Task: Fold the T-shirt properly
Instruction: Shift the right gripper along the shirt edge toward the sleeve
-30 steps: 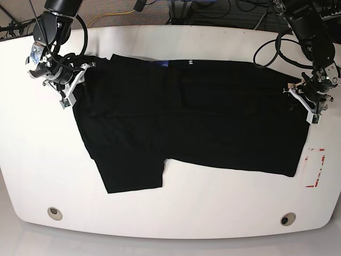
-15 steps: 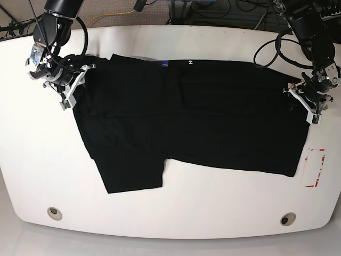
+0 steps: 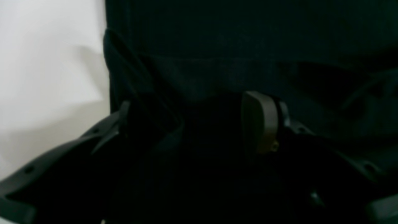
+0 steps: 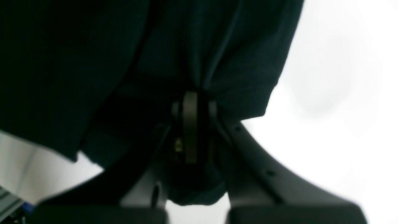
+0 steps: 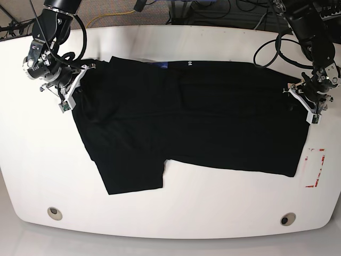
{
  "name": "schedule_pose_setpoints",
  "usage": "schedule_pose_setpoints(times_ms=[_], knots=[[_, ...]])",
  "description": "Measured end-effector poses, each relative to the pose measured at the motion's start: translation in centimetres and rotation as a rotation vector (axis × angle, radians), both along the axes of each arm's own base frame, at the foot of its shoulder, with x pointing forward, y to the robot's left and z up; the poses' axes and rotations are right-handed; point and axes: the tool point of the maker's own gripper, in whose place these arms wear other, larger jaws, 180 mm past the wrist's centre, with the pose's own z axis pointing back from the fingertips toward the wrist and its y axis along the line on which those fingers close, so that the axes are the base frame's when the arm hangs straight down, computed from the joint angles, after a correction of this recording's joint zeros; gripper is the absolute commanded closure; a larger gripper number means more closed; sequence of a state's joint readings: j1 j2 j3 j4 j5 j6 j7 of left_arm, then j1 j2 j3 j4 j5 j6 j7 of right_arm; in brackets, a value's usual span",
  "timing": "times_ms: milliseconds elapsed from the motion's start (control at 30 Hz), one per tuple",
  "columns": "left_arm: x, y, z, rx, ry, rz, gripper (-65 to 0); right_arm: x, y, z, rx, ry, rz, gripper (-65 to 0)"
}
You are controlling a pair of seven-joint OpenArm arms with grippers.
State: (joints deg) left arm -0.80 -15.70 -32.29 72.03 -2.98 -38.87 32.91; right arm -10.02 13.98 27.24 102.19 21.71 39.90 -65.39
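The black T-shirt [image 5: 202, 117] lies spread on the white table [image 5: 176, 213], with a sleeve hanging toward the front left. A tiny white neck print [image 5: 189, 63] and a blue tag [image 5: 163, 65] show at its back edge. My right gripper [image 5: 68, 90] is at the shirt's left corner. In the right wrist view it [image 4: 192, 99] is shut, pinching bunched shirt fabric [image 4: 77, 62]. My left gripper [image 5: 308, 102] is at the shirt's right edge. In the left wrist view it [image 3: 191, 121] has its jaws apart, with dark fabric [image 3: 248, 46] lying between and under them.
A white label with red marks [image 5: 314, 168] lies on the table right of the shirt. Two round grommets [image 5: 54, 212] [image 5: 287, 218] sit near the front edge. Cables hang behind the table's back edge.
My right gripper has moved up and toward the front with the shirt's left corner, drawing that edge tighter. The left gripper has hardly moved.
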Motion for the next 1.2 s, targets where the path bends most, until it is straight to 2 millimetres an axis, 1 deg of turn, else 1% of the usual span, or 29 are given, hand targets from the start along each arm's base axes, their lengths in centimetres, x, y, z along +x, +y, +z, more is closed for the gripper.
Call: schedule_pose_setpoints(times_ms=[133,233,333,400,500,533,567,600,667,700,800,900,1033,1167,1200], knots=[[0.0,0.0,0.0,0.001,0.001,0.001,-40.0,-0.7,0.0,0.4,-0.028,0.018,0.012,-0.3],[0.0,0.0,0.0,0.000,0.001,-0.001,-40.0,-0.9,0.1,1.0,-0.046,0.005,0.023,-0.6],[0.2,0.0,0.0,0.000,0.001,0.000,-40.0,-1.5,0.8,1.5,-0.035,-0.010,0.040,-0.6],[0.3,0.0,0.0,-0.002,0.001,0.001,-40.0,-2.2,1.4,1.5,0.000,-0.004,0.051,-0.6],[0.4,0.0,-0.3,-0.014,0.002,0.007,-40.0,-2.4,2.2,1.5,0.043,-0.004,0.059,-1.1],[0.4,0.0,-0.3,-0.015,0.001,0.007,-40.0,-2.3,2.3,1.6,0.047,-0.008,0.060,-2.9],[0.5,0.0,-0.3,-0.015,-0.001,0.007,-40.0,-2.3,2.3,1.6,0.048,-0.009,0.060,-6.2],[0.5,0.0,-0.2,-0.016,-0.003,0.007,-40.0,-2.2,2.3,1.5,0.052,-0.008,0.058,-11.3],[0.5,0.0,-0.2,-0.017,-0.007,0.007,-40.0,-2.1,2.3,1.0,0.069,0.000,0.046,-17.0],[0.5,0.0,-0.2,-0.017,-0.007,0.007,-40.0,-1.9,2.3,0.7,0.081,0.004,0.040,-18.7],[0.5,0.0,-0.3,-0.018,-0.006,0.008,-40.0,-1.7,2.1,-0.6,0.103,0.044,0.020,-18.7],[0.5,0.0,-0.3,-0.018,-0.006,0.008,-40.0,-0.9,1.9,-0.7,0.115,0.038,0.010,-19.0],[0.5,0.0,-0.2,-0.017,-0.006,0.008,-40.0,0.4,1.6,-0.3,0.120,0.014,0.004,-19.2],[0.5,0.0,-0.3,-0.018,-0.006,0.008,-40.0,0.9,1.4,-1.6,0.156,0.048,-0.022,-19.3],[0.5,0.0,-0.3,-0.018,-0.005,0.008,-40.0,1.0,1.5,-1.7,0.168,0.042,-0.025,-19.3]])
